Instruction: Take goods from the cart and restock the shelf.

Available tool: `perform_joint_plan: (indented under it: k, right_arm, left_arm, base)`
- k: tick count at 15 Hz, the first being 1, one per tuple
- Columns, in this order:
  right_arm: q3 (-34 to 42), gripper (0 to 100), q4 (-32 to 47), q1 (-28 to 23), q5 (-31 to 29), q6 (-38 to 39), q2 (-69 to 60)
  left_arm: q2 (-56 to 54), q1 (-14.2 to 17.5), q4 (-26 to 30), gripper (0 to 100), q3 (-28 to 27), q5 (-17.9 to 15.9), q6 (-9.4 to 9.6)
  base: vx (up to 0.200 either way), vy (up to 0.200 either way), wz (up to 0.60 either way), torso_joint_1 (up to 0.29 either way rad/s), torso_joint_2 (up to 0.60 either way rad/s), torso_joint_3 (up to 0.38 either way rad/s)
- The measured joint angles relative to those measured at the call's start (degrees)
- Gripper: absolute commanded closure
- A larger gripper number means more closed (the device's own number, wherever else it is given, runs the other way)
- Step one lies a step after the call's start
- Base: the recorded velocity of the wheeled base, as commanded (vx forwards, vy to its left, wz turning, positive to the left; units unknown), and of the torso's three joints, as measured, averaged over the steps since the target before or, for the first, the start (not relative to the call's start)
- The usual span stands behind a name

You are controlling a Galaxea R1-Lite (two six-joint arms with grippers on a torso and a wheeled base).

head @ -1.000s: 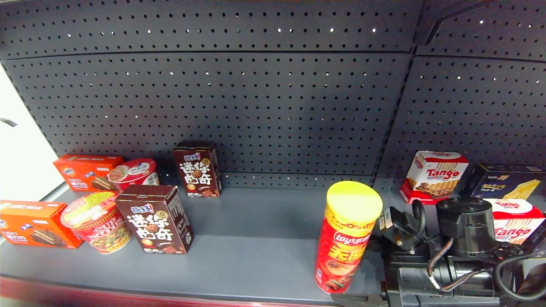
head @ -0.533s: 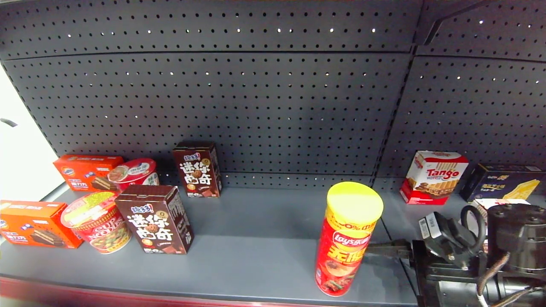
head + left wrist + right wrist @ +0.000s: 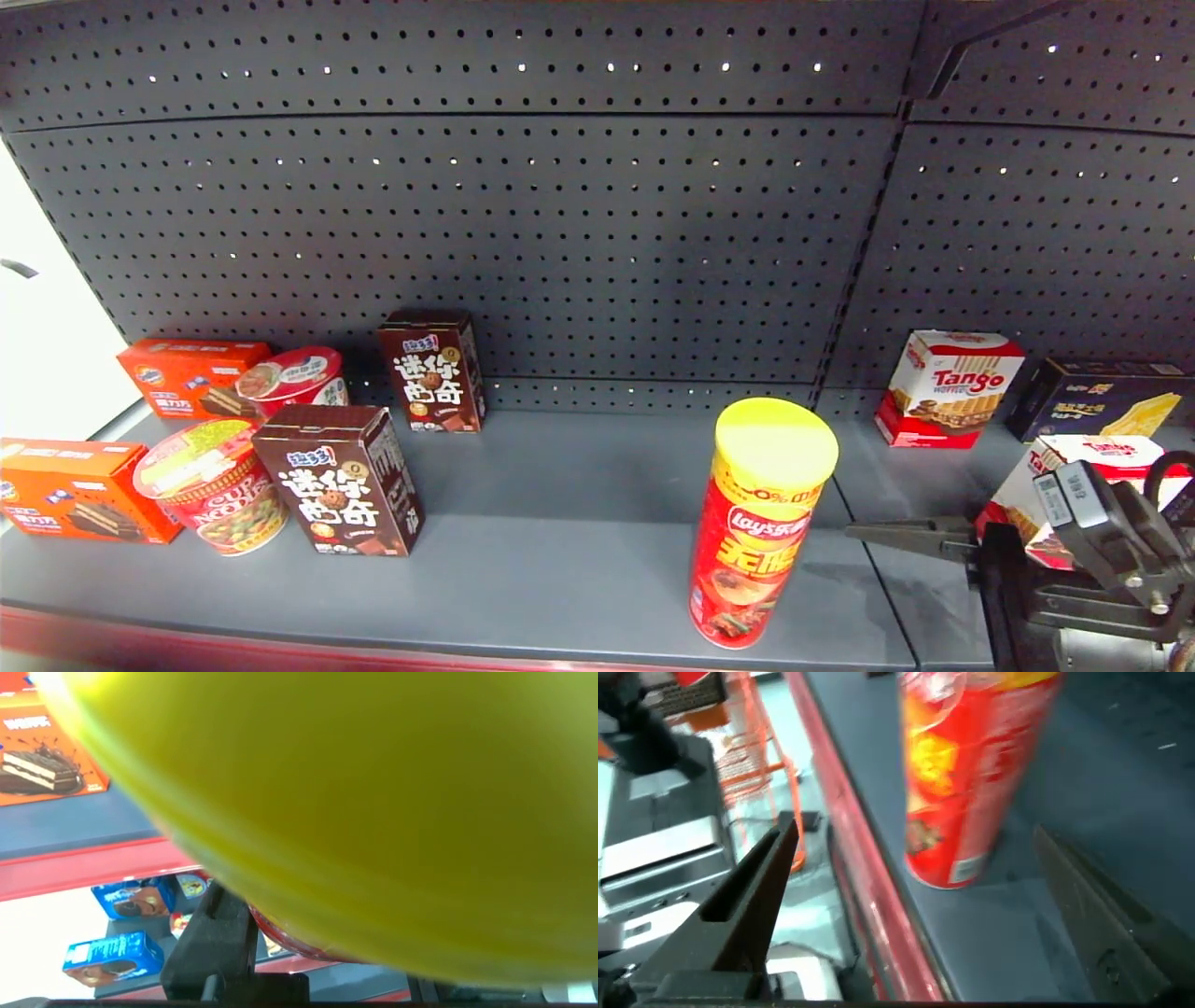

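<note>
The chip canister (image 3: 761, 523), red with a yellow lid, stands upright on the grey shelf (image 3: 560, 569), close to its red front edge and well apart from the other goods. The right gripper (image 3: 911, 840) sits just to the canister's right, not touching it. Its fingers (image 3: 752, 905) are spread wide and hold nothing. One finger points at the canister's lower half, and a white-and-red wafer box (image 3: 1074, 467) lies behind it. A second yellow-lidded canister (image 3: 374, 793) sits right against the left wrist camera. Whether the left gripper (image 3: 217, 947) grips it, I cannot tell. Two brown cookie boxes (image 3: 341, 481) and cup noodles (image 3: 213, 485) stand at the shelf's left.
</note>
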Motion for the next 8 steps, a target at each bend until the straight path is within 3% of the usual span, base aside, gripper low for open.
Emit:
perform_joint_plan:
  k: [3, 6, 8]
  right_arm:
    - [-0.1, 0, 6.9, -1.9, -1.7, 1.0, -5.6]
    - [-3.4, 0, 27.0, -2.0, -7.1, 2.1, -14.7]
    - [-6.0, 0, 34.8, -2.0, -10.3, 2.7, -22.1]
  left_arm:
    - [0.0, 0.0, -0.1, 100, -1.0, 0.0, 0.00]
    - [0.1, 0.0, -0.2, 100, -2.5, 0.0, 0.11]
    - [0.6, 0.0, -0.4, 100, -4.2, -0.4, 0.66]
  base:
    - [0.000, 0.000, 0.00, 0.000, 0.00, 0.000]
    - [0.000, 0.000, 0.00, 0.000, 0.00, 0.000]
    - [0.000, 0.000, 0.00, 0.000, 0.00, 0.000]
